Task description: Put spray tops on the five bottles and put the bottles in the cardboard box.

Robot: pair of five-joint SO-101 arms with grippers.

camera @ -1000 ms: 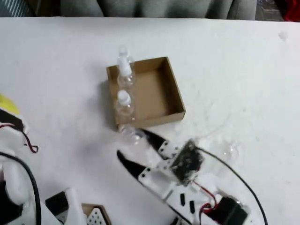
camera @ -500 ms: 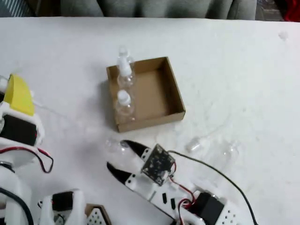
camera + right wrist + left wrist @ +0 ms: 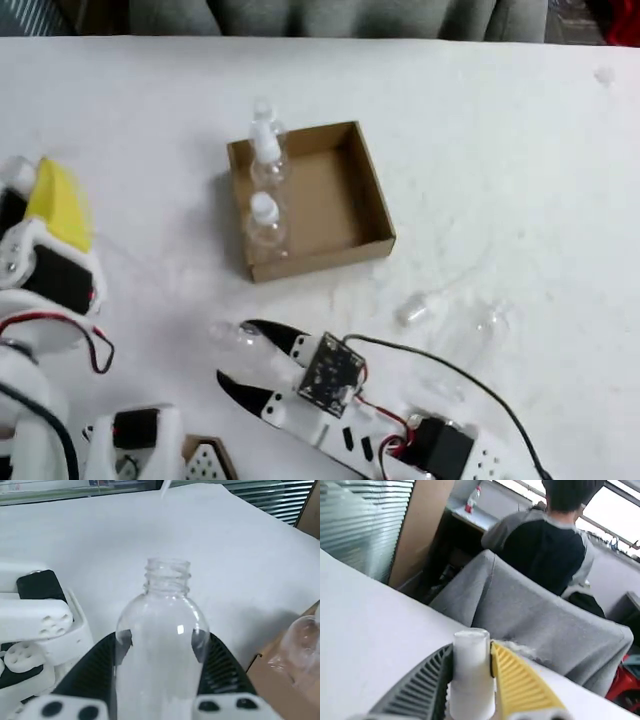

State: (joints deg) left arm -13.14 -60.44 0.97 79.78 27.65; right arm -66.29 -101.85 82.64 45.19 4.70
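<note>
- High view: the cardboard box sits mid-table. Three bottles with spray tops on are inside it, along the wall toward your left arm: the nearer capped bottle and the two farther capped bottles.
- Your right gripper is on the near side of the box and apart from it. Its black fingers flank the open bottle.
- A loose spray top lies on the table, with a spare clear bottle lying near it.
- Your left arm is at the table's edge, well apart from the box.
- Left wrist view: your left gripper is raised above the table. Its grey finger and yellow finger pinch a white spray top that points upward.
- Right wrist view: your right claw presses on both sides of the open bottle's clear body. The bare threaded neck pokes out past the fingertips. A corner of the box, with a capped bottle in it, shows just beside.
</note>
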